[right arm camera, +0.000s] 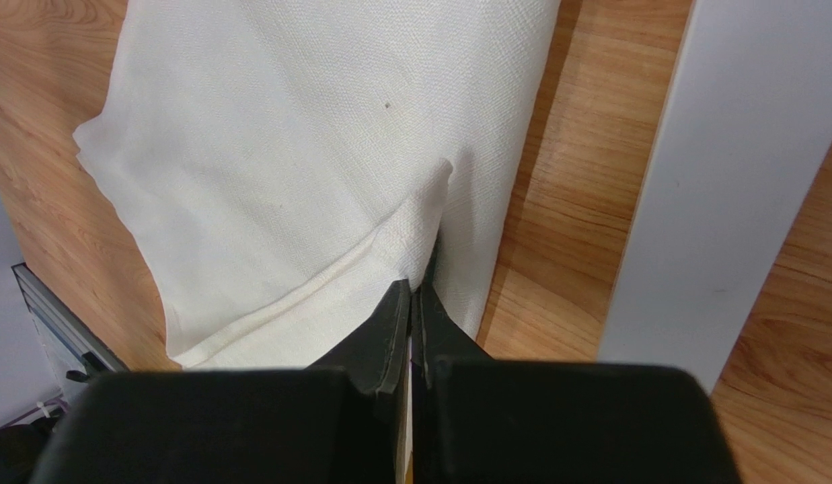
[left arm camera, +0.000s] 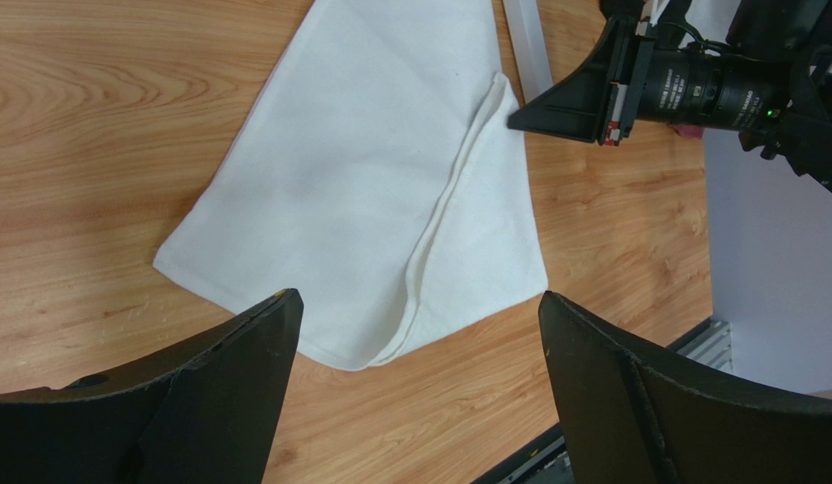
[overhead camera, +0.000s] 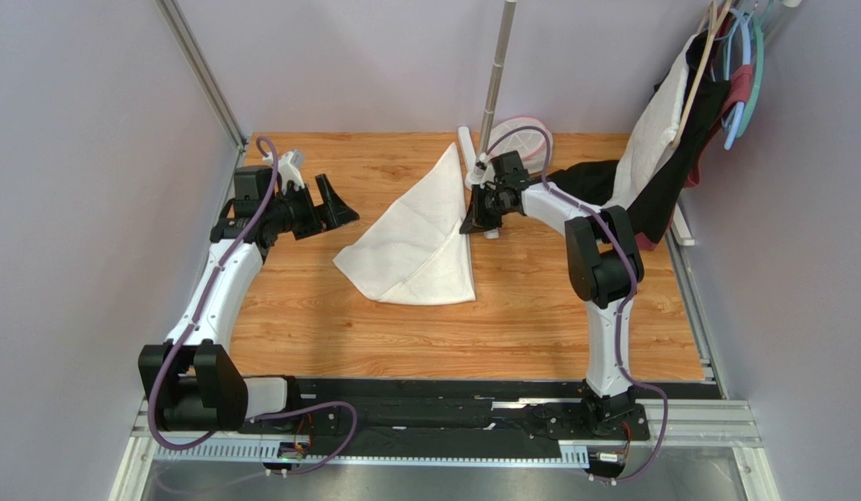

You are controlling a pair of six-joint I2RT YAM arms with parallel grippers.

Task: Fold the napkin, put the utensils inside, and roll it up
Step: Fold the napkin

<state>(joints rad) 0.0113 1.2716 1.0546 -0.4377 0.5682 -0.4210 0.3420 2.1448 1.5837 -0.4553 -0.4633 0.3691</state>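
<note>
- Napkin (overhead camera: 424,235) lies flat mid-desk (overhead camera: 330,324), folded into a triangle.
- Long axis runs near-to-far; narrow tip points to the far edge, wide end toward the arm bases.
- White bar (right arm camera: 713,182) lies just beside its right edge, with an upright pole (overhead camera: 497,63) behind.
- Black cloth (overhead camera: 591,177) and hanging white garment (overhead camera: 654,136) are far right, overlapping.
- Right end effector (right arm camera: 415,287) is closed tight, tips at the upper layer's edge; grip on the cloth unclear.
- Left end effector (overhead camera: 340,204) is wide, left of the napkin, not touching.

Bright, even light all round, soft from above, no glare on the wooden worktop (overhead camera: 298,313). The napkin (overhead camera: 424,245) throws only a thin shadow along one edge. Overhead view sharp; up close, the right end effector (right arm camera: 415,292) blurs dark at the frame's bottom.
</note>
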